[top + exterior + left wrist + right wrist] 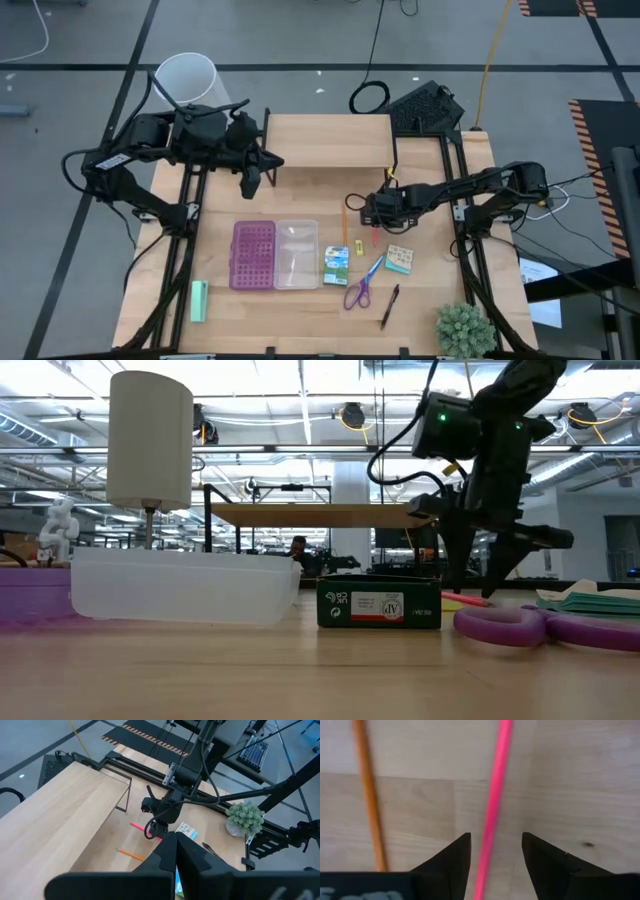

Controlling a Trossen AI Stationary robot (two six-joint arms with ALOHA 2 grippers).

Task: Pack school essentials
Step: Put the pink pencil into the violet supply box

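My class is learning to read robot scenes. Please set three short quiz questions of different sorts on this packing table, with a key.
1. True or false: the right gripper is open, with the pink pencil running between its fingers.
2. Multiple choice: what lies right beside the purple half of the case? A) its clear half B) the scissors C) the potted plant
3. Fill in: the pencil lying alongside the pink one is ____.

Key
1. True; the pencil still lies on the table.
2. A
3. Orange: the orange pencil.

The left gripper waits over the far left of the table.
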